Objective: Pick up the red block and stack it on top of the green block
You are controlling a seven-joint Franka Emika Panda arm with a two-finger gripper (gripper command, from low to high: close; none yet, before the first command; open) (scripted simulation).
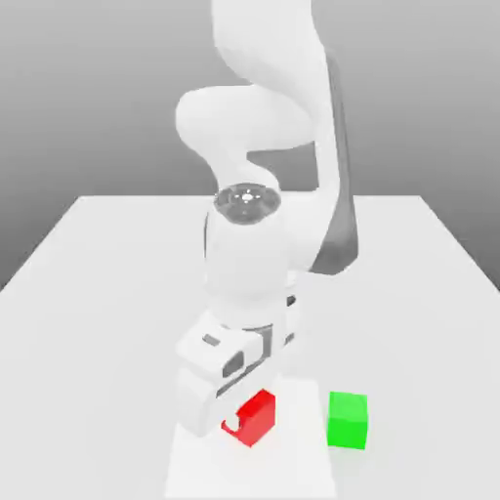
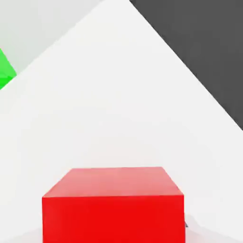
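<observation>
Right at the red block (image 1: pixel 256 420): the gripper (image 1: pixel 250 410) is down on it, hand body directly above and partly covering the block's upper part in the exterior view. Can't tell from here how far open the gripper is, or whether it has a firm hold on the block. Can't tell either if the block is touching what's below or slightly clear of it.

Red block shows over the bright white patch (image 1: pixel 293 471), its sides turned at an angle to the patch's edges. In the hand view its top and one side face are in plain sight.

Green block (image 1: pixel 348 421) is to the exterior view's right of the red block, well apart from it, upright on the pale counter (image 1: pixel 420 342) and just outside the white patch. Nothing stacked: red is beside green, not on it. A corner of green also shows in the hand view.

Arm (image 1: pixel 246 264) comes down to the red block from above, on the block's far side in the exterior view. Dark grey area (image 2: pixel 199 42) lies beyond the white patch in the hand view.
</observation>
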